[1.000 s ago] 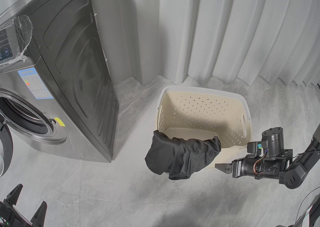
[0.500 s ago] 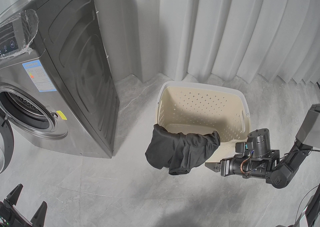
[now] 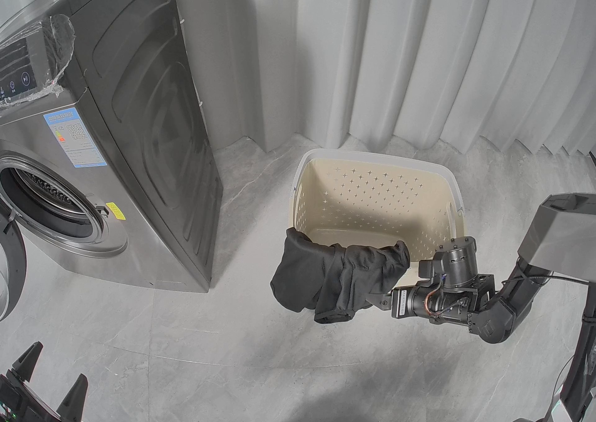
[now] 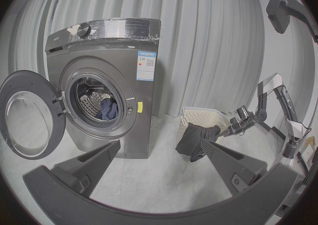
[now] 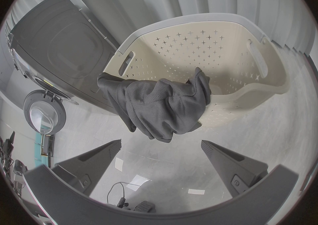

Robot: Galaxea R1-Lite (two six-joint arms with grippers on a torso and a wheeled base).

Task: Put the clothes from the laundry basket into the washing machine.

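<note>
1. The left gripper (image 3: pixel 57 362) (image 4: pixel 159 143) is held well above the floor, well apart from the clothes. Its two black fingers are spread wide with nothing between them.
2. Ahead of that gripper and slightly to its left, the round grey glass-centred door (image 3: pixel 9 268) (image 4: pixel 28 114) stands swung wide open on its hinge.
3. Straight ahead of the left gripper stands the grey metal front-loading washing machine (image 3: pixel 124 100) (image 4: pixel 109 70), its drum mouth facing the gripper. A dark blue bundle of cloth (image 4: pixel 106 110) lies inside the drum.
4. The machine's broad grey side panel (image 3: pixel 155 131) stands between the drum mouth and the basket, well off to the right gripper's left.
5. Pale grey marbled floor tiles (image 3: pixel 217 330) stretch between the two grippers.
6. The black cloth garment (image 3: pixel 335 280) (image 5: pixel 159 106) (image 4: pixel 195 136) hangs draped over the basket's near rim, just in front of the right gripper's fingertips. Most of it falls down the outer wall, and one end lies over the rim toward the inside.
7. The cream plastic laundry basket with star-shaped holes and a pale rim (image 3: pixel 372 159) (image 5: pixel 198 20) (image 4: pixel 202 111) sits just beyond the garment from the right gripper. Its near wall backs the hanging cloth.
8. The right gripper (image 3: pixel 380 300) (image 5: pixel 160 143) is held pointing steeply down beside that wall, fingers parted and grasping nothing. The cloth's lower edge hangs just ahead of the gap. Whether a fingertip touches the cloth cannot be told.
9. Below the right gripper, a thin dark cable (image 5: pixel 114 192) and small white paper slips (image 5: pixel 137 181) lie on the floor.
10. A white pleated curtain (image 3: pixel 403 38) hangs behind the basket, far beyond the right gripper.
</note>
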